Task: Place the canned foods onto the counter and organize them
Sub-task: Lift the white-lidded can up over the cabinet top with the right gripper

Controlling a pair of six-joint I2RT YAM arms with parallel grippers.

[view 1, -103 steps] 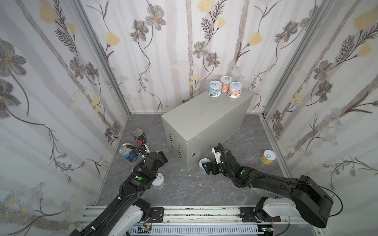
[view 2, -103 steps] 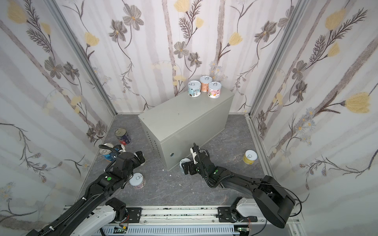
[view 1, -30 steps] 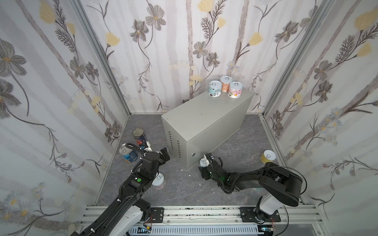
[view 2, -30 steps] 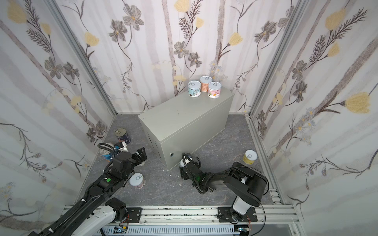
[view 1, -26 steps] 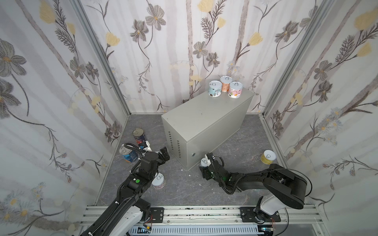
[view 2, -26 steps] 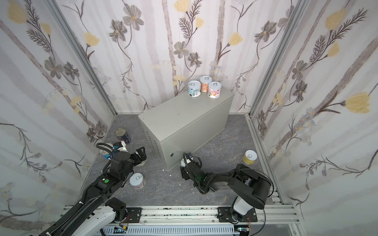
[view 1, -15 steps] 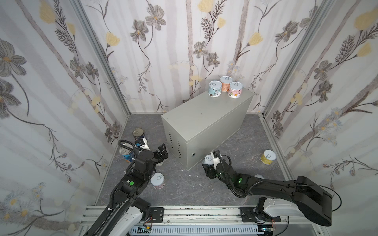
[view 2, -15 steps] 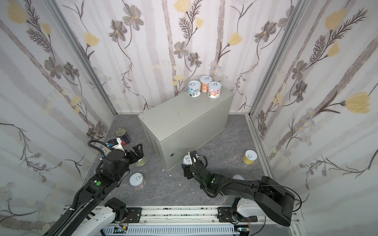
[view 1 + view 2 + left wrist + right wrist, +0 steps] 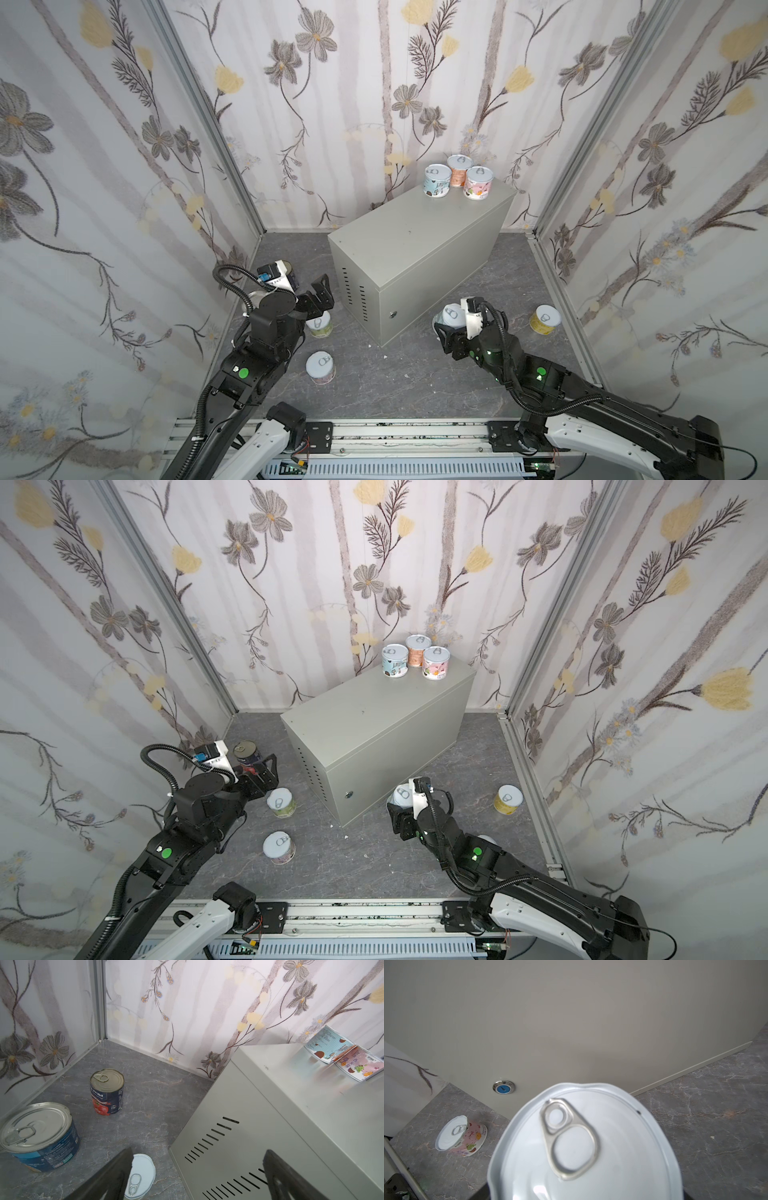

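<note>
Sitting between the right fingers, a white-lidded can is gripped.

We find most of the counter top bare; three short cans bunch at its far end. Open floor lies in front of it. Off the vented end, a navy-red can, blue can, green-labelled can and pink-labelled can crowd the way. The right gripper, clamped on a white-lidded can, hangs close before the lock face. A yellow can sits by the right wall.
</note>
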